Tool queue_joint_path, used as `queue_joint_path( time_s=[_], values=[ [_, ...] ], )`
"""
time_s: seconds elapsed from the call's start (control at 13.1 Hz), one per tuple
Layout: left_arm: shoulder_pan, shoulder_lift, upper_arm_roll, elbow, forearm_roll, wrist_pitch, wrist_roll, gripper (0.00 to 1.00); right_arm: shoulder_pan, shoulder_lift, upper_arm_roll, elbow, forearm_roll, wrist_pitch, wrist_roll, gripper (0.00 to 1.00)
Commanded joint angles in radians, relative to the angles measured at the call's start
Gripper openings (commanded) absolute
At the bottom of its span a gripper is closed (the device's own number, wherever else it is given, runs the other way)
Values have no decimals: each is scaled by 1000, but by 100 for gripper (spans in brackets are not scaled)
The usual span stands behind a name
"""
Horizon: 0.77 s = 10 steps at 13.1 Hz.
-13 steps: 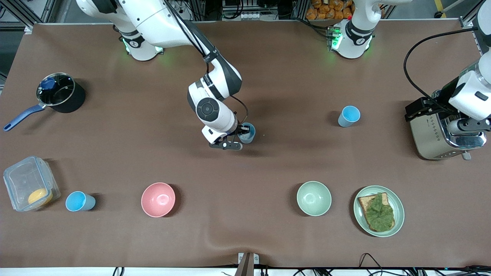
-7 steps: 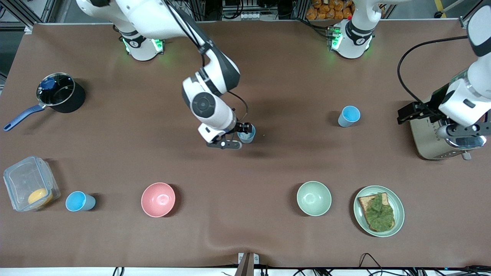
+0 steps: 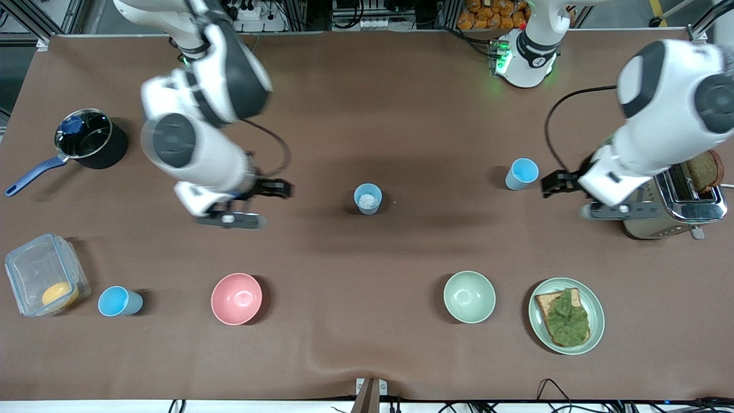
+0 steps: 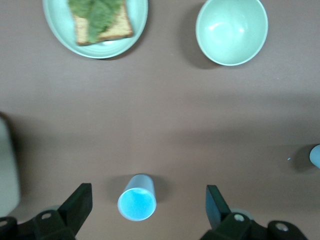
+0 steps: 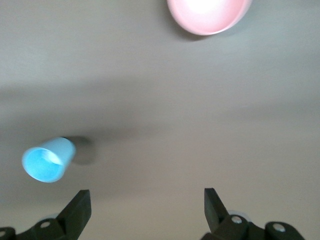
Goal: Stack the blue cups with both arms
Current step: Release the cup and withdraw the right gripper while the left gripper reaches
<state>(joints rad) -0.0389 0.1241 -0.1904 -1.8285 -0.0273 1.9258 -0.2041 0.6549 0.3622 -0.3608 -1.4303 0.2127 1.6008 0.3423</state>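
A blue cup [image 3: 367, 199] with a whitish inside stands alone mid-table; it also shows in the right wrist view [image 5: 47, 159]. A second blue cup [image 3: 522, 173] with a bright blue inside stands toward the left arm's end. My left gripper [image 3: 551, 184] is open high above the table, and in the left wrist view this cup [image 4: 137, 202] shows below, between the open fingers [image 4: 77, 205]. My right gripper [image 3: 277, 189] is open and empty over bare table, apart from the middle cup. A third blue cup [image 3: 119, 301] stands near the front edge.
A pink bowl [image 3: 236, 298], a pale green bowl [image 3: 469, 296] and a plate with toast [image 3: 566, 315] stand along the front. A toaster [image 3: 671, 209] is at the left arm's end. A pot [image 3: 92, 137] and a clear container [image 3: 43, 281] are at the right arm's end.
My right gripper let go of the whitish-inside cup and swung away toward the right arm's end. My left arm is moving from over the toaster toward the bright-blue-inside cup.
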Motion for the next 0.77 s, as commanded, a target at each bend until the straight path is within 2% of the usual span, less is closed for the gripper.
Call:
queue_joint_path(
  time_s=[0.0,0.15,0.23,0.31,0.46,0.54,0.61,0.69],
  values=[
    [-5,-17,-26,-148,-19,146,-15,100,-96,-67,-40,11,-12,-53,-220,100],
    [-13,-17,-43,-242,-19,221,-49,100,-217,-103,-9,11,-12,-103,-366,100],
    [-13,-20,-52,-277,-19,246,-52,100,-277,-118,29,10,-15,-113,-385,100],
    [-12,-24,-57,-310,-19,266,-52,100,-338,-141,86,-4,-27,-120,-385,100],
    [-10,-35,-63,-372,-32,303,-52,100,-469,-193,262,-63,-143,-110,-376,100],
    [-9,-46,-63,-423,-64,343,-51,100,-553,-216,352,-100,-168,-82,-375,100],
    [-6,-55,-63,-472,-91,393,-51,100,-608,-245,394,-155,-171,-31,-374,100],
    [-6,-57,-63,-510,-94,424,-46,100,-626,-291,402,-236,-182,64,-376,100]
  ],
)
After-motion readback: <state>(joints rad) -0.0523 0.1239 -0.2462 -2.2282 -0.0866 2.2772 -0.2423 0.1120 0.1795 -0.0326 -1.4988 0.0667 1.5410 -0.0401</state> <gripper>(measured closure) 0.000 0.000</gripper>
